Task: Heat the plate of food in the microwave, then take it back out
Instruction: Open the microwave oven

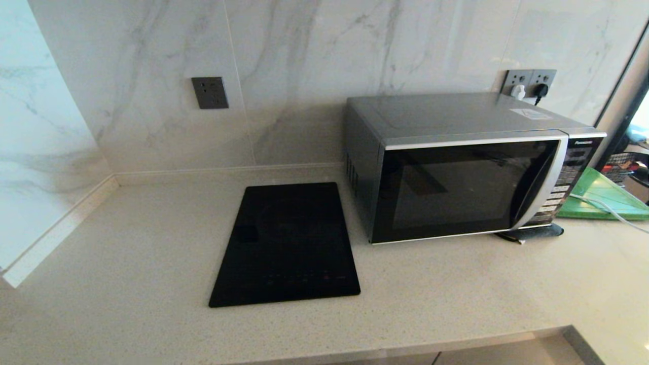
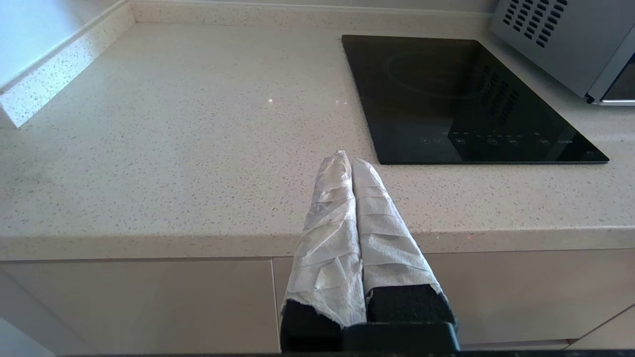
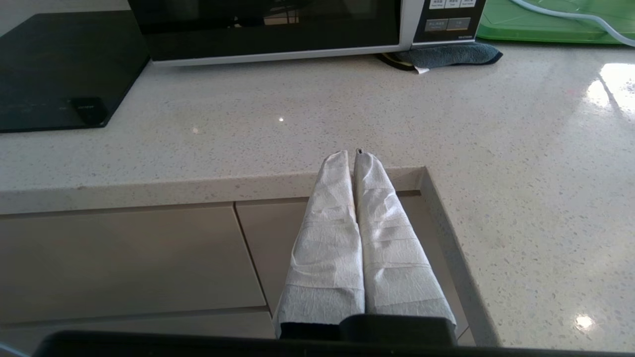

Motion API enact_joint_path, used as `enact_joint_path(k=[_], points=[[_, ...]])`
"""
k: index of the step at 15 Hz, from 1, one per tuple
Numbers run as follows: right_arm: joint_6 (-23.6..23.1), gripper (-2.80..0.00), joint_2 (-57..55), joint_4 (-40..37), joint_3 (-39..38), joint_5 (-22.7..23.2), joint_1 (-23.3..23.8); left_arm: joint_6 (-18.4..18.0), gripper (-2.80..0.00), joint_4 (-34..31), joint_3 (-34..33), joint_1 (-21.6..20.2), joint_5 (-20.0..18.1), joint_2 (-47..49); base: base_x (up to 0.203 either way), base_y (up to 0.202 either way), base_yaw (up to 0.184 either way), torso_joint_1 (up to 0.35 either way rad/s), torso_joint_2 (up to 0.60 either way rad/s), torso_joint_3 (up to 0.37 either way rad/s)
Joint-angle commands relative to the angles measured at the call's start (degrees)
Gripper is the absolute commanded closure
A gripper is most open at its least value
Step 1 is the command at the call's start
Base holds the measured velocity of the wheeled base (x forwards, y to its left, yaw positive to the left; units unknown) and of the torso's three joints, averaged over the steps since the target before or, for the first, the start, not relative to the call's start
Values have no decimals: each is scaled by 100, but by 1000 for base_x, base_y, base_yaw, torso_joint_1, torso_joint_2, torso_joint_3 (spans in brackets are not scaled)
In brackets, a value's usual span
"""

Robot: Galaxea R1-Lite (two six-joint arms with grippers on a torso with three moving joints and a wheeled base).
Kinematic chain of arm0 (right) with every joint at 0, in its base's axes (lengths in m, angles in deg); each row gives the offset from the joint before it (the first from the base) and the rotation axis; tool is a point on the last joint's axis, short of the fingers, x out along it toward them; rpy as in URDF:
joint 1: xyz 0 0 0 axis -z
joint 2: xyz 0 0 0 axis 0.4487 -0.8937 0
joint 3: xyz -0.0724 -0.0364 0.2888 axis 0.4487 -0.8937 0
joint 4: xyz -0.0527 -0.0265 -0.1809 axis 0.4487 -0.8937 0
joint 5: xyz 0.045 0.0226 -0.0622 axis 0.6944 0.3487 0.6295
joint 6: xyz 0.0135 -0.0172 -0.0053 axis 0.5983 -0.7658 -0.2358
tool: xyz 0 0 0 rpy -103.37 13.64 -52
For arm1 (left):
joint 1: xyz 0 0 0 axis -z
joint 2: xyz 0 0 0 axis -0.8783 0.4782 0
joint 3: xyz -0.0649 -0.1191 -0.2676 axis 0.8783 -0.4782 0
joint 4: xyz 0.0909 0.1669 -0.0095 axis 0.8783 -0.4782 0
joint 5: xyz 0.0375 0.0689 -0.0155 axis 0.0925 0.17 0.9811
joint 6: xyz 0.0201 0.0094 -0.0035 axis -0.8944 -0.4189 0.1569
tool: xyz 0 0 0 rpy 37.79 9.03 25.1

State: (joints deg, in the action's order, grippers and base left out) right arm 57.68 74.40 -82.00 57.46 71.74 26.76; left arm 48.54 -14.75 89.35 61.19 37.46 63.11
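We hold both arms off the counter's near edge: left gripper (image 2: 351, 161) and right gripper (image 3: 351, 154) pressed together, empty. Microwave (image 1: 456, 167) far right, door closed. Plate of food not visible. Risk: handle slips off the wrapped fingers (image 3: 377, 233).

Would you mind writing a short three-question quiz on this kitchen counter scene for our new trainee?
1. True or false: the microwave has its door closed.
2. Multiple choice: what lies on the counter to the robot's left of the microwave? A) a black glass cooktop B) a kettle C) a frying pan
3. Fill in: the left gripper and the right gripper both hang before the counter's front edge with their fingers ____.

Key
1. True; the dark glass door sits flush with the front.
2. A.
3. Shut; each pair of white-wrapped fingers is pressed together with nothing between. The plate of food shows in no view.
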Motion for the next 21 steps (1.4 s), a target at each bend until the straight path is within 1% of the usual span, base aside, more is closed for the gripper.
enact_joint_path(k=[1, 6, 8, 12, 13, 16, 19, 21], points=[[-23, 0, -7, -2, 9, 7, -1, 6, 0, 2, 0, -2, 2, 1, 0, 0, 0, 0, 0, 0], [-9, 0, -7, -2, 7, -2, -1, 6, 0, 2, 0, -2, 2, 0, 0, 0, 0, 0, 0, 0], [-60, 0, -7, 68, -39, -125, -1, 6, 0, 2, 0, -2, 2, 9, 0, 0, 0, 0, 0, 0], [-36, 0, -7, 110, 20, -136, -1, 6, 0, 2, 0, -2, 2, 9, 0, 0, 0, 0, 0, 0], [-40, 0, -25, 79, 230, -163, -1, 6, 0, 2, 0, -2, 2, 9, 0, 0, 0, 0, 0, 0], [-10, 0, -607, -299, 1659, -195, -1, 6, 0, 2, 0, -2, 2, 9, 0, 0, 0, 0, 0, 0], [2, 0, -1707, -511, 3072, -220, 7, 6, 0, 2, 0, -2, 2, 0, 0, 0, 0, 0, 0, 0], [-9, 0, -2392, -556, 3849, -229, 20, 6, 0, 2, 0, -2, 2, 9, 0, 0, 0, 0, 0, 0]])
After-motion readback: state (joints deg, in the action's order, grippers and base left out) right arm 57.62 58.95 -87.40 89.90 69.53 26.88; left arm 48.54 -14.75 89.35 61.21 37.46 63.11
